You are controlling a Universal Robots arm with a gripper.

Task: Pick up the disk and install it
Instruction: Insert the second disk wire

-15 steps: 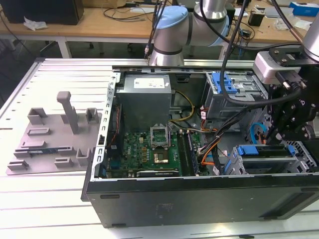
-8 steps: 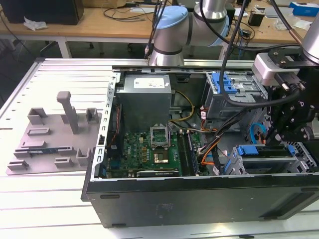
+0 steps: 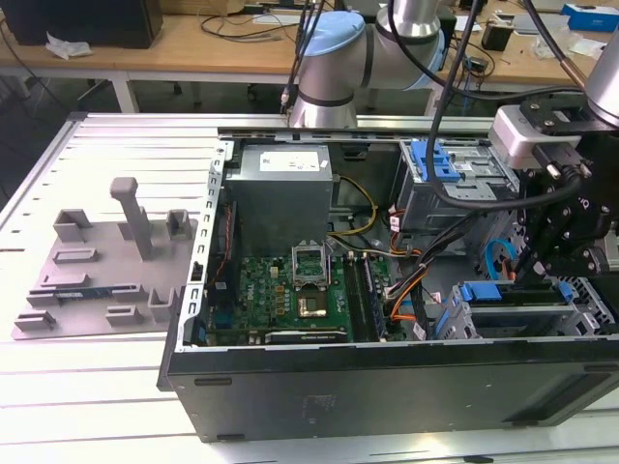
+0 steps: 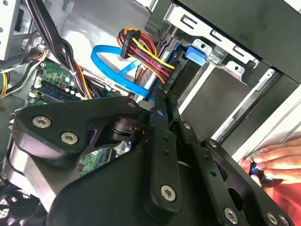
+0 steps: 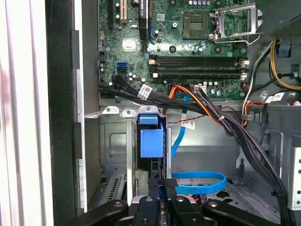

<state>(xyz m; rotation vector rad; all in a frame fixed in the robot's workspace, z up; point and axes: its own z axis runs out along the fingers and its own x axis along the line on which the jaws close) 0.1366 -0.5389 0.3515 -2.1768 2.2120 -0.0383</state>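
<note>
An open computer case [image 3: 387,387] lay on a white table [image 3: 87,406], with a green board [image 3: 290,300] inside, a blue cable [image 5: 200,182], and a grey plate [image 3: 106,280] beside it.

One computer case [image 3: 387,387], one fixture plate [image 3: 97,280], one hand [image 4: 275,162].

Fixture plate [image 3: 102,275] on table [image 3: 87,406], computer case [image 3: 387,387] at exterior view's right.
</note>
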